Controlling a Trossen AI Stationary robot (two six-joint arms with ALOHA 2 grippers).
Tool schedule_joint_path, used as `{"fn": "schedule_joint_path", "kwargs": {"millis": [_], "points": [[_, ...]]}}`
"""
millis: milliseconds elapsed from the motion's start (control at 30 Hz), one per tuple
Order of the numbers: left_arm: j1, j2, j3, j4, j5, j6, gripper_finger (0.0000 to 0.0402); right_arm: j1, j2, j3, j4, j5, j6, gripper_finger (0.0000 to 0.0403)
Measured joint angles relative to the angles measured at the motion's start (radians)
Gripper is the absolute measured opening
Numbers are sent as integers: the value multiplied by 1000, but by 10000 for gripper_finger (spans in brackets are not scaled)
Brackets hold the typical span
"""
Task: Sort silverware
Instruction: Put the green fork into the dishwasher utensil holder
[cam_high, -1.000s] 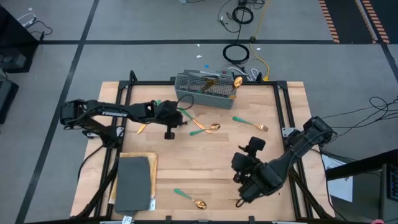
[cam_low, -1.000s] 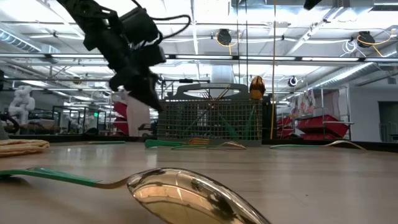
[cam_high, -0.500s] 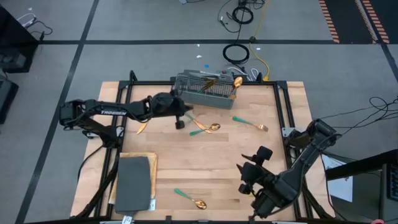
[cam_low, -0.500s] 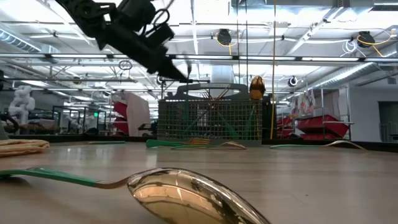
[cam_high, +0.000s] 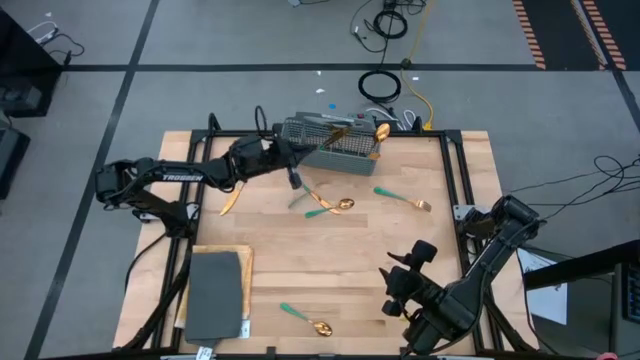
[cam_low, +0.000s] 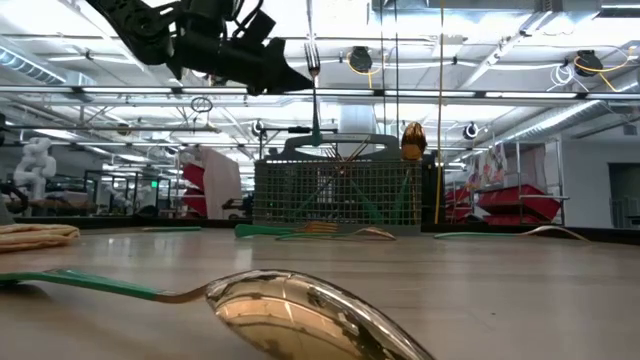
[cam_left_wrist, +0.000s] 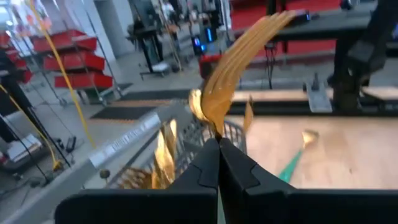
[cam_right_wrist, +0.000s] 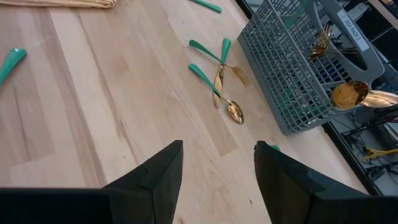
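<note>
Low view shows our left gripper (cam_low: 300, 82) with fingers clamped on a fork (cam_low: 313, 85) above the caddy (cam_low: 336, 194); next we let it drop in. Right gripper (cam_right_wrist: 217, 163) waits, fingers partly open.

From my remote station: a grey mesh caddy (cam_high: 333, 146) stands at the far edge of the wooden table (cam_high: 350, 270), a dark grey mat (cam_high: 214, 292) lies on a tan cloth (cam_high: 243, 262) at the near left corner, and a coiled black cable (cam_high: 379, 86) and yellow cord (cam_high: 417, 100) rest on the floor beyond
</note>
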Motion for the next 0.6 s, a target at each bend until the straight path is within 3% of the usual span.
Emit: {"fn": "schedule_joint_path", "kwargs": {"millis": [433,600], "points": [[41,0,3,132,48,-42,0,0,0,0,0,1,17,185],[34,-1,9,-49,122,-29,2,2,0,0,0,-7,31,185]]}}
